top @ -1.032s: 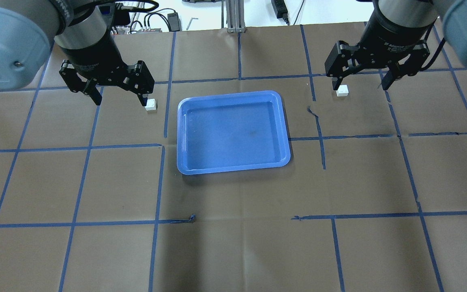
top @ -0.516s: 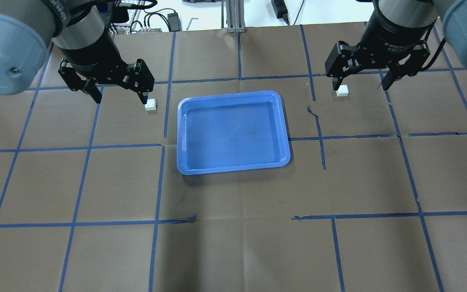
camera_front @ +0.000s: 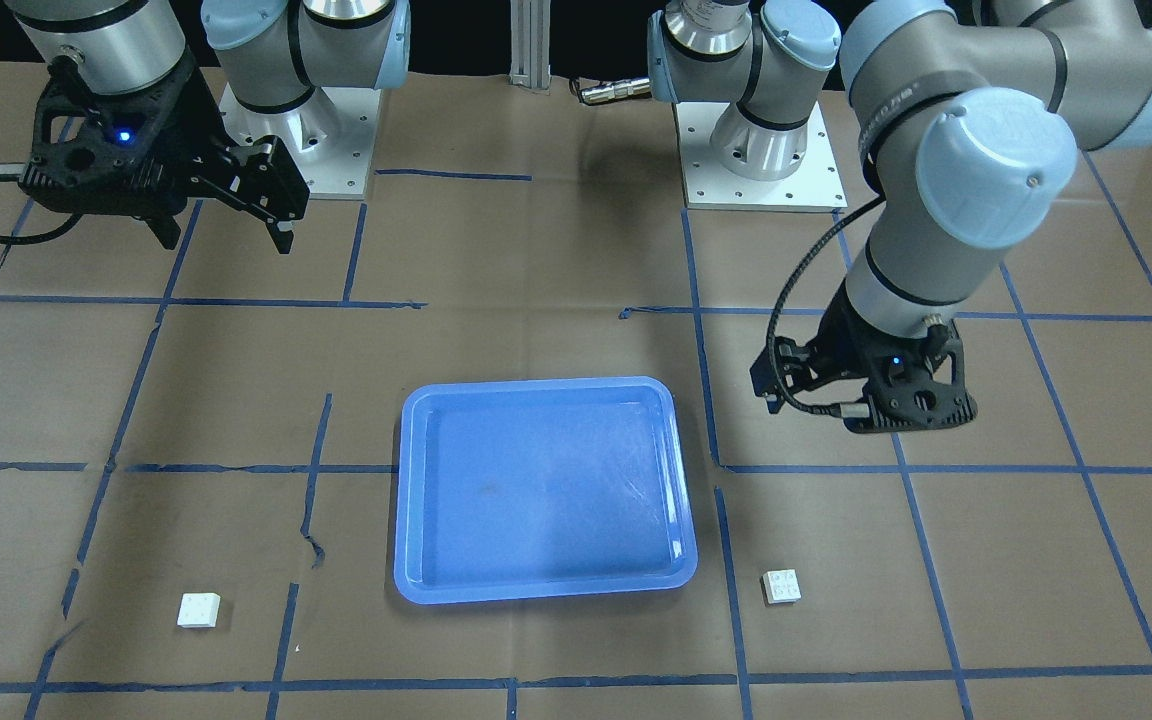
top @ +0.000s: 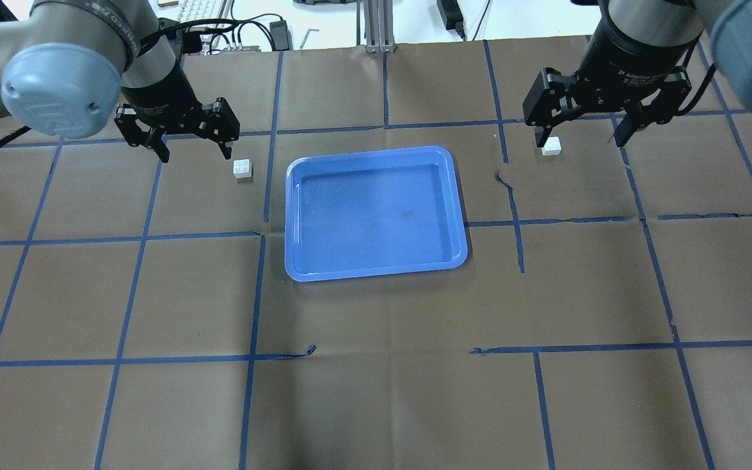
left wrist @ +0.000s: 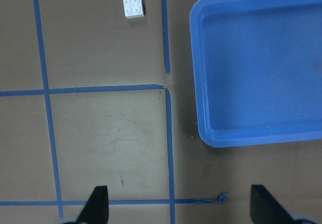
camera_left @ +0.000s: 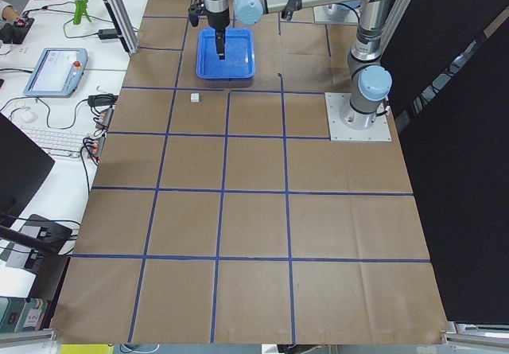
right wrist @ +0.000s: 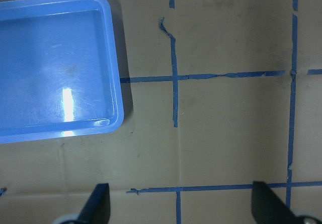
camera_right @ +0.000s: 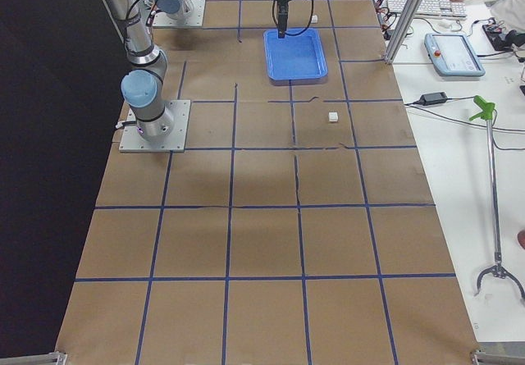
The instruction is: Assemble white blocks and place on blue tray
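From above, the left gripper (top: pixel 196 155) hangs over the brown table (top: pixel 376 391). Its two fingers are spread wide and hold nothing. The left white block (top: pixel 242 169) sits on the table between this gripper and the blue tray (top: pixel 376 215). The tray lies flat in the middle of the table. The right gripper (top: pixel 578 141) is spread wide too and holds nothing. The right white block (top: pixel 551 146) sits on the table on the other side of the tray, and from here it looks close to one finger.

From the front, both grippers are up off the table and well apart from the blocks. One block lies on each side of the tray, not touching it, bumps up. The left gripper's fingers are partly hidden behind its body here.

From the two ends of the table, the tray and one small block beside it show, but the grippers are too small to tell much.

The left wrist camera shows two fingertips far apart at the bottom, the left white block up ahead and the tray to the right.

The right wrist camera shows two fingertips far apart, the tray to the left, and the right white block at the top edge, partly cut off
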`<state>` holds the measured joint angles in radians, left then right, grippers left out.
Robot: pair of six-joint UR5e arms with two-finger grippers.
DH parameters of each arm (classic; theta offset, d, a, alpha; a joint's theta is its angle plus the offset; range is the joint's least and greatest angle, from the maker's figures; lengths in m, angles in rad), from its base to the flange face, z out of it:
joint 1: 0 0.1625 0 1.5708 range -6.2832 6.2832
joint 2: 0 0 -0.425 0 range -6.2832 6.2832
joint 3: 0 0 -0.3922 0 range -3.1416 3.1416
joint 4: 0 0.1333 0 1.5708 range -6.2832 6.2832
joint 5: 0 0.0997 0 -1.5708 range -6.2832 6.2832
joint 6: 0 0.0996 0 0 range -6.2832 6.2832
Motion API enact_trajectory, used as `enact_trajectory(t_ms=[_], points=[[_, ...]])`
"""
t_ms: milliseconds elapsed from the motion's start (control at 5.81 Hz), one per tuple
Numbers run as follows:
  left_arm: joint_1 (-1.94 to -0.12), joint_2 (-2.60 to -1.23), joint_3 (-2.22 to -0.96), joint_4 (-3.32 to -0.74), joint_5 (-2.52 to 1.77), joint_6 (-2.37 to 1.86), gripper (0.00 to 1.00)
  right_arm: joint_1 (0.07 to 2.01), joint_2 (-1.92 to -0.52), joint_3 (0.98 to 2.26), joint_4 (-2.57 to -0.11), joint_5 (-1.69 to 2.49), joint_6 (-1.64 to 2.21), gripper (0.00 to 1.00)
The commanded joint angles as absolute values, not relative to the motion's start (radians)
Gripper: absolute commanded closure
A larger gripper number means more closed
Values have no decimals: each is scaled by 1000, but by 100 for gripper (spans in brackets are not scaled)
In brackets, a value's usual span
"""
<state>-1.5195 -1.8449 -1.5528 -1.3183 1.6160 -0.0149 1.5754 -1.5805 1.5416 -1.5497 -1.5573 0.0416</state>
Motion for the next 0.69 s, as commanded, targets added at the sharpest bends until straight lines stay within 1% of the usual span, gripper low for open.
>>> enact_trajectory(t_ms=[0, 172, 344, 516], points=[[-1503, -2047, -1529, -1066, 1615, -17, 0, 1574, -1575, 1542, -1551, -1555, 40, 0], [-1503, -2147, -1513, -939, 1617, -17, 0, 1574, -1574, 1542, -1549, -1558, 35, 0], [-1503, -2208, -1502, -895, 1614, -18, 0, 1574, -1575, 1537, -1551, -1545, -22, 0], [-1502, -2224, -1522, -891, 1608, -12, 0, 1565, -1574, 1532, -1558, -1545, -210, 0]])
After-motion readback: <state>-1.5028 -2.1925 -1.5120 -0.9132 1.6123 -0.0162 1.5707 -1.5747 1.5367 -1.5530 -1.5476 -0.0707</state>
